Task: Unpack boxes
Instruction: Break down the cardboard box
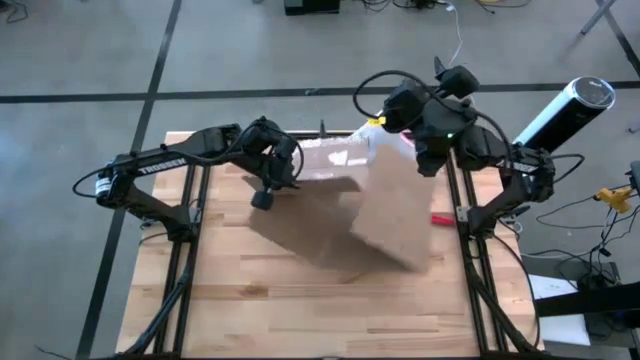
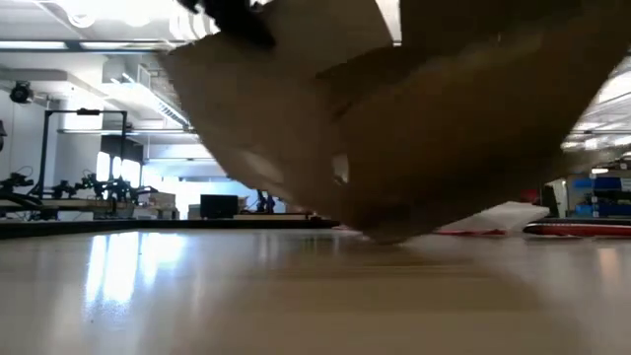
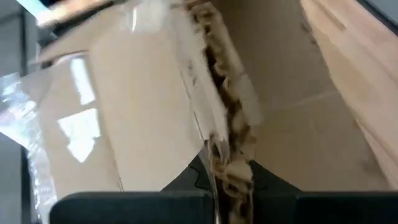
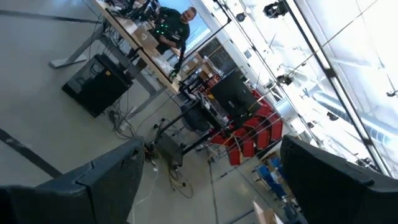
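Your left hand (image 1: 264,196) is clamped on a torn flap edge of the cardboard box (image 1: 385,215), which is tipped up on the surface (image 1: 300,310) between both arms. Your right hand (image 4: 211,186) sits above the box's far edge, fingers spread wide and holding nothing.

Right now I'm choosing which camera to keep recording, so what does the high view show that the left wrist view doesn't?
Only the high view shows both arms and the right end effector raised at the box's far corner. Only the left wrist view shows the torn corrugated edge caught between the left end effector's fingers. Both show the cardboard box and its clear tape.
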Action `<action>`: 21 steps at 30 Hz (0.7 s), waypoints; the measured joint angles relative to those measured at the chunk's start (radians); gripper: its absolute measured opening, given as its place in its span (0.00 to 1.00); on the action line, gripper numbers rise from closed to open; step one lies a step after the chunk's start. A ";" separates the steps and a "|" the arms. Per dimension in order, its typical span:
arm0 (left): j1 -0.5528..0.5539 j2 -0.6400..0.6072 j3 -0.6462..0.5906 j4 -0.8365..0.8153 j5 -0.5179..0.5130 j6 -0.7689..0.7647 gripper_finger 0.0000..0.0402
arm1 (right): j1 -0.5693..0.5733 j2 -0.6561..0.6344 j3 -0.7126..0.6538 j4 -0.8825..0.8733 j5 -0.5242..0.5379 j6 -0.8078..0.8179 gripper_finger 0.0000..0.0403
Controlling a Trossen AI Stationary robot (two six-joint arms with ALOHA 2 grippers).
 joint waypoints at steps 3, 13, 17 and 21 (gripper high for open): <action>0.000 -0.012 0.000 -0.030 0.000 0.005 0.00 | 0.000 -0.011 0.017 0.003 0.000 0.013 0.85; 0.000 -0.045 0.089 0.069 -0.008 0.008 0.00 | 0.000 -0.037 0.021 0.002 0.000 0.061 0.85; 0.000 -0.045 0.181 0.067 -0.081 0.087 0.00 | 0.000 -0.035 0.021 0.002 0.000 0.062 0.85; 0.001 -0.045 0.289 0.066 -0.137 0.127 0.00 | 0.000 -0.034 0.019 -0.009 -0.008 0.102 0.85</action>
